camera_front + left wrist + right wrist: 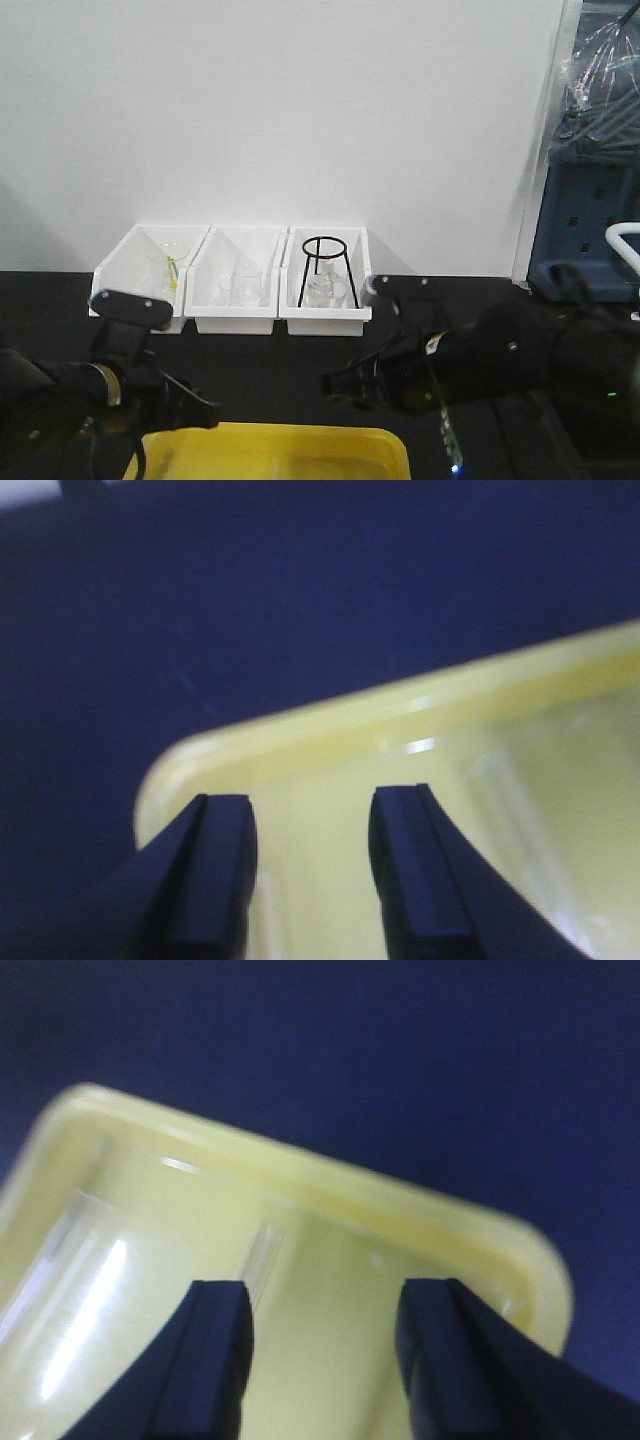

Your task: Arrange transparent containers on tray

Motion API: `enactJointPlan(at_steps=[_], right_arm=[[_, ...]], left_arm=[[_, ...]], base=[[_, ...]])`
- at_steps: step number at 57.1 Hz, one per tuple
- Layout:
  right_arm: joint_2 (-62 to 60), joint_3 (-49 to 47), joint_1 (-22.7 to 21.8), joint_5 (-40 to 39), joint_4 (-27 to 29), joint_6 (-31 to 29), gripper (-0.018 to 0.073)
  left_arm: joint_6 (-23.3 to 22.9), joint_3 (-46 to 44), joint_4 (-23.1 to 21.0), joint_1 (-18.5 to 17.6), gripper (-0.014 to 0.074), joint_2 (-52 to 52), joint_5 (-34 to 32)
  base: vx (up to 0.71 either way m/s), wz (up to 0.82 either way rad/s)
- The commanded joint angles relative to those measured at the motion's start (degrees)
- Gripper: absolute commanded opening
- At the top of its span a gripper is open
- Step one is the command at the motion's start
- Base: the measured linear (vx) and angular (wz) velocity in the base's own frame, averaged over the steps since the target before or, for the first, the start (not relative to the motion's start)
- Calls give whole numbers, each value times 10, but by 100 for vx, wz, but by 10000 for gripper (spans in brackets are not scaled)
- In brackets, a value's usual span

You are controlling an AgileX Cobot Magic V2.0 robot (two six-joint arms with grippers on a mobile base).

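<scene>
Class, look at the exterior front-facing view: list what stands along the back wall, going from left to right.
White bin holding a glass funnel-like piece → white bin holding clear beakers → white bin holding a black wire tripod stand → blue rack at the far right.

- The yellow tray (pixel 270 452) is cut off by the front view's bottom edge.
- There are blurred streaks (pixel 85 1290) in it; whether any are clear tubes, and their number, cannot be told.
- Glassware in the white bins (pixel 232 322) is too faint to identify.
</scene>
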Motion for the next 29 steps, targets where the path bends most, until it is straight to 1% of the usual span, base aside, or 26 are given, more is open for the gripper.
enactJointPlan(at_steps=[1, 9, 14, 19, 25, 29], right_arm=[[-95, -16, -3, -22, -34, -17, 322], [-189, -16, -3, -17, -71, -21, 231], [-243, -16, -3, -16, -92, -31, 191], [-288, -16, -3, -12, -106, -42, 154], [-328, -11, -3, 9, -108, -47, 101], [-359, 15, -3, -8, -108, -48, 58]], left_arm=[[-4, -18, 21, -2, 362, -95, -24], [-4, -16, 25, -2, 287, -194, -24], [-4, -2, 25, -2, 233, -261, -37], [-4, 33, 25, -2, 186, -327, -52], [-3, 88, 29, -2, 133, -397, -58], [-3, 117, 29, -2, 104, -444, -58]], base=[[0, 0], [0, 0], [0, 0], [0, 0], [0, 0], [0, 0]])
